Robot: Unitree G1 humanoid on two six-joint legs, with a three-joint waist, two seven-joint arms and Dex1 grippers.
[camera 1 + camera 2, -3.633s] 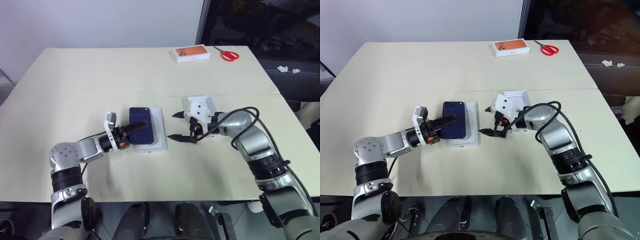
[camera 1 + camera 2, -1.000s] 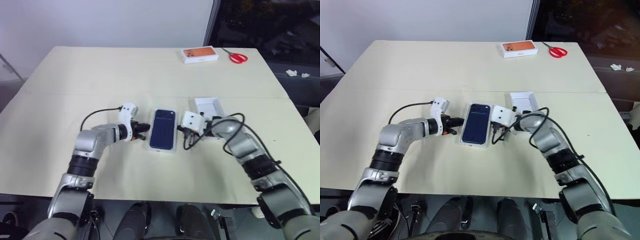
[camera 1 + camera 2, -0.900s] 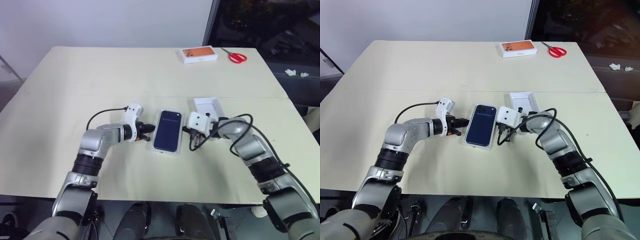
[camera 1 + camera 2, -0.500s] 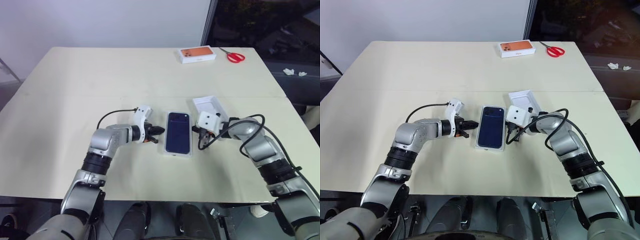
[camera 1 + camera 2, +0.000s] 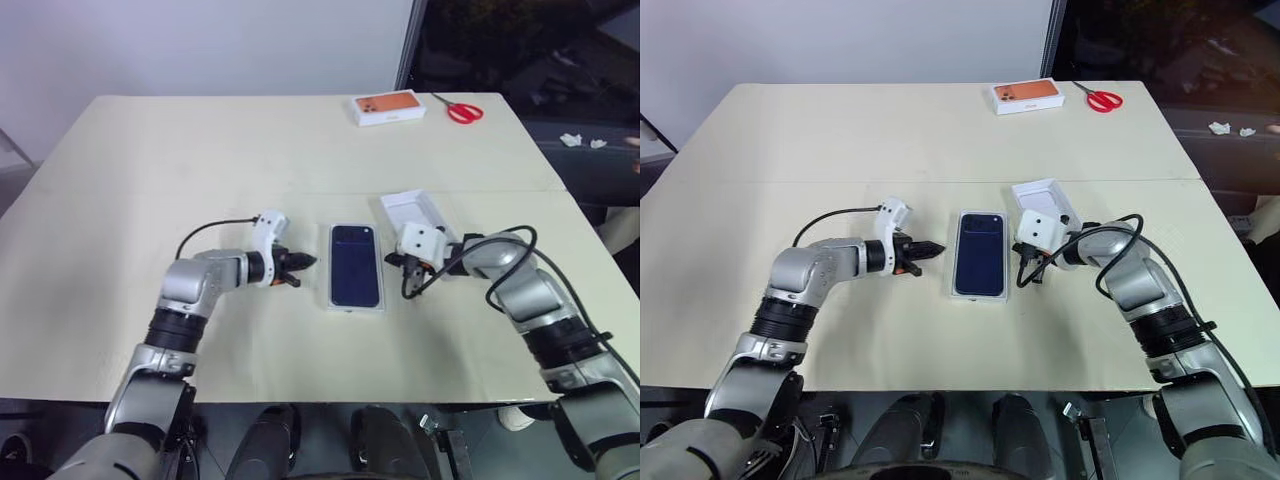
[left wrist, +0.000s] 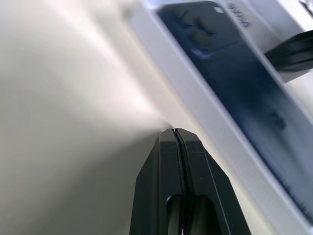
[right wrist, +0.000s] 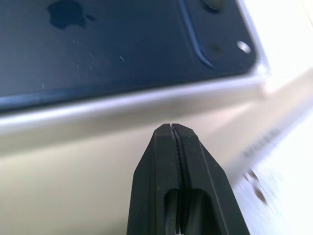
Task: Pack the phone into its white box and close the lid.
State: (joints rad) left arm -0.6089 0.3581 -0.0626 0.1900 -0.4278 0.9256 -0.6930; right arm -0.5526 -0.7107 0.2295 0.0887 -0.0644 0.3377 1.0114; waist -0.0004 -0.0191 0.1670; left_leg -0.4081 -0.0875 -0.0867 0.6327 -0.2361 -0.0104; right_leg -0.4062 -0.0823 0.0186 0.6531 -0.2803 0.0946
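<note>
The phone (image 5: 355, 265) lay back-up inside the white box (image 5: 355, 305), in the middle of the near half of the table (image 5: 200, 150), its camera cluster at the far end. It looked seated flat within the rim, though from the head views that was hard to confirm. The lid (image 5: 417, 209) sat just beside the box, to the right and a little farther away, partly behind the right arm; which face was up could not be made out.

The left gripper (image 5: 305, 262) hovered just left of the box with its jaws pressed together on nothing, pointing toward the box's long side. The right gripper (image 5: 405, 290) sat just right of the box, jaws likewise closed and empty, its tips near the box wall.

So the packing step appeared done and the closing step had not begun. The next move would call for the right gripper to open, take the lid by an edge, and bring it squarely over the box, with the left gripper steadying the box.

Far off, an orange-topped box (image 5: 388, 107) and red scissors (image 5: 459, 110) lay untouched.
</note>
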